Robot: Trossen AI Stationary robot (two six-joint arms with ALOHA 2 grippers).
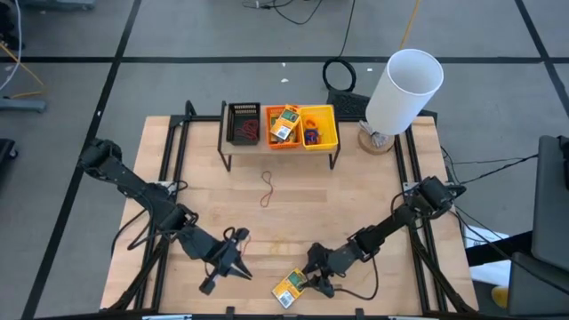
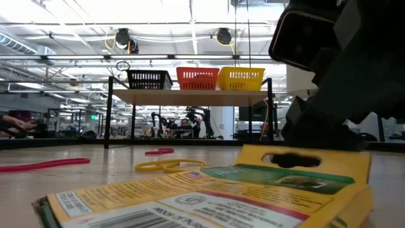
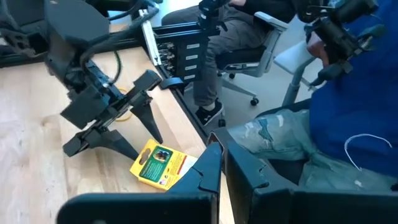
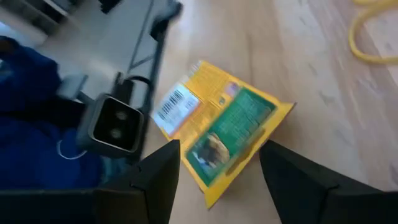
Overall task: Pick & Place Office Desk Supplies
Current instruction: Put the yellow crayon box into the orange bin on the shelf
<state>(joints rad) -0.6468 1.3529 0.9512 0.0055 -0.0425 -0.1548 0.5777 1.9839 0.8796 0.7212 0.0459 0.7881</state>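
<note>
Partly sorted state of the wooden slatted tabletop (image 1: 356, 191), seen from above: on the small raised black shelf (image 1: 278, 148) at the far edge, a black mesh bin (image 1: 244, 123) holding dark red rubber-band loops, an orange mesh bin (image 1: 284, 127) holding flat yellow packs with green-and-white labels, and a yellow mesh bin (image 1: 318, 127) holding purple and orange loops, so a good share of the supplies judged already placed. Left to do: a thin red rubber-band loop (image 1: 267, 188) lying mid-tabletop, a pale yellow loop (image 2: 168, 166) lying flat on the wood nearer the front, and one flat yellow rectangular pack with a green-and-white label (image 1: 289, 287) lying flat at the near edge, label up. Right end effector (image 1: 311, 281) low over the near edge, fingers spread wide and empty, with the pack just ahead of the fingertips and partly between them in the right wrist view, not yet gripped. Left end effector (image 1: 238, 263) near the front left, fingers closed with nothing visible between them, pointing toward the pack from well to its side. Tall white cylinder (image 1: 404, 91) standing at the far right corner, apart from the work. Person in blue seated just beyond the near edge.
</note>
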